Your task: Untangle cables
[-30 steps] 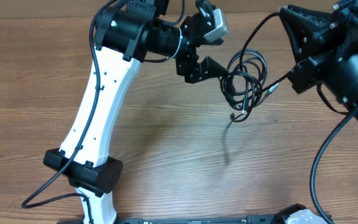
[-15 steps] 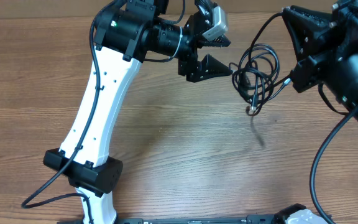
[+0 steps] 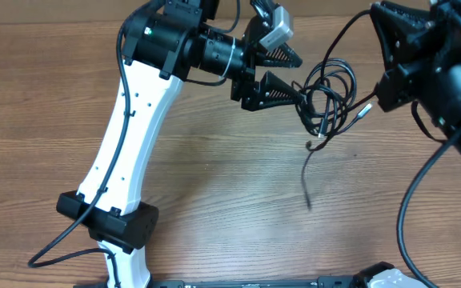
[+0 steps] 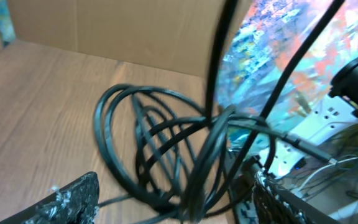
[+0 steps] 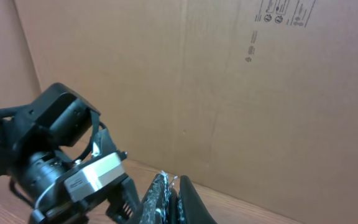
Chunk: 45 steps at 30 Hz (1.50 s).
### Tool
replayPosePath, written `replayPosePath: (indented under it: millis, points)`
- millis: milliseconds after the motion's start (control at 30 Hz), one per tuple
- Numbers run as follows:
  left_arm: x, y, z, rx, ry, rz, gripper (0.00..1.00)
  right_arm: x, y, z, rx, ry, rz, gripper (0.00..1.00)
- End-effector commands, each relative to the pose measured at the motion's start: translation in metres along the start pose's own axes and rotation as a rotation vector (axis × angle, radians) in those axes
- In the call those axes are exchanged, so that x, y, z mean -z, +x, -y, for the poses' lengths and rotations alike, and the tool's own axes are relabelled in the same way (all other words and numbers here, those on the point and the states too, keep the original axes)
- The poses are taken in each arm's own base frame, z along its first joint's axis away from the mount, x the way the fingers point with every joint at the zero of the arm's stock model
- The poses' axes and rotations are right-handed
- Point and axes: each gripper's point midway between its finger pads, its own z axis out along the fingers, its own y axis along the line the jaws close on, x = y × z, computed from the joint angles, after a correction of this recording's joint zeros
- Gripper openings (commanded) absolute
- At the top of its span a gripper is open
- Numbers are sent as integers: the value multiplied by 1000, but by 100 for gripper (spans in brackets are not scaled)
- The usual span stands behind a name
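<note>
The cables (image 3: 327, 98) are a tangle of thin black loops hanging above the wooden table, with one loose end dangling down and a plug end sticking out to the right. My left gripper (image 3: 297, 76) is open, with its two fingers either side of the tangle's left edge. In the left wrist view the loops (image 4: 166, 137) fill the space between the open fingers (image 4: 173, 208). My right gripper (image 3: 373, 14) is at the top right, and two strands rise from the tangle to it. In the right wrist view its fingers (image 5: 174, 186) are pressed together.
A brown cardboard wall (image 5: 229, 81) stands along the table's far side. The left arm's white link (image 3: 126, 136) crosses the left half of the table. Thick black arm wires (image 3: 410, 200) hang at the right. The wooden table (image 3: 214, 176) lies below the tangle.
The left gripper has opened and moved right, up against the tangle. The tangle has swung to the right, and its dangling end has shifted.
</note>
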Motion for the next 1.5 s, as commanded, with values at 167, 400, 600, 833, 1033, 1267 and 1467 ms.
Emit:
replayPosePath:
  millis: [167,400,600,833,1033,1267,1467]
  points:
    - [-10,-1,16,31,65,3,72,-10,-5,10,22,58,13,4]
    - [-21,6,24,55,74,-40,54,-10,-6,13,44,74,15,4]
    - [-31,13,27,58,62,-84,54,-10,-6,13,46,75,14,4]
    - [-38,29,10,33,-64,-189,75,-10,-6,13,46,74,14,4]
    - [-46,25,11,-8,-65,-185,35,-10,-5,13,46,74,13,4]
    - [-48,24,15,24,-67,-190,4,-10,-1,16,48,88,-7,4]
    - [18,31,32,171,-269,-243,4,-10,8,52,20,183,-35,4]
